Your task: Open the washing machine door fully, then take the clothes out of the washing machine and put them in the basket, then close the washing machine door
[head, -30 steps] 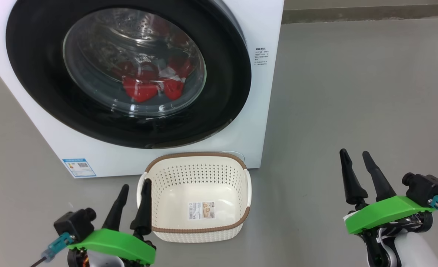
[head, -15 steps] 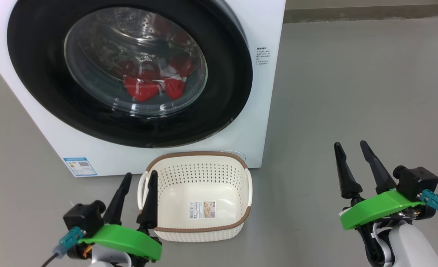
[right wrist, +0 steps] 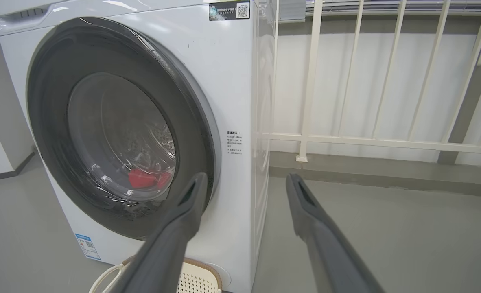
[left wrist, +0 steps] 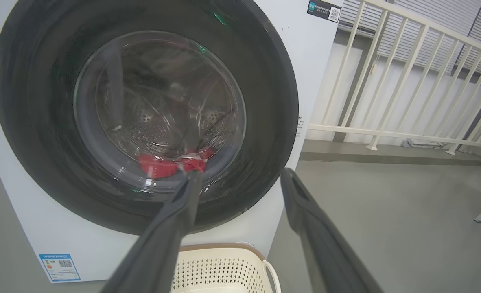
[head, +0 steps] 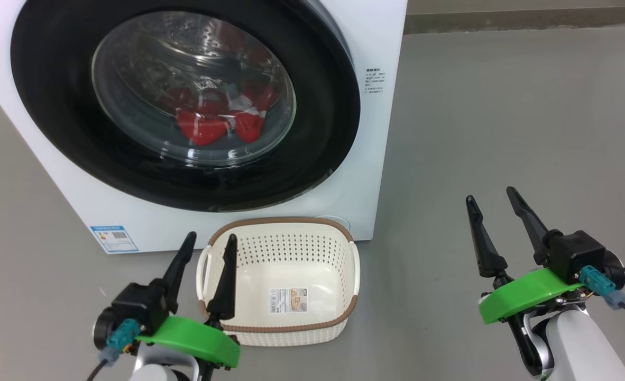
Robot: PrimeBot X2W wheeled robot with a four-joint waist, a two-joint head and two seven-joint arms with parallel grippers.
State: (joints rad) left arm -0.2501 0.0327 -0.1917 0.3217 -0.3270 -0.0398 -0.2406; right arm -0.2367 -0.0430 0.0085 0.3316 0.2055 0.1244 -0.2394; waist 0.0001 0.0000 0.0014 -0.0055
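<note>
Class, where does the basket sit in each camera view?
Head view: the basket, lower centre, before the washing machine.
Left wrist view: basket at the bottom edge, centre.
Right wrist view: basket at the bottom edge, left of centre.
Shared landmark: the machine's blue label sticker, low on its front.

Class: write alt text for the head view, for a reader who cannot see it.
A white washing machine shows red clothes through the glass of its black-rimmed round door. A cream perforated basket with a brown rim sits on the grey floor in front, holding no clothes. The left gripper and right gripper, both open, hold nothing.
</note>
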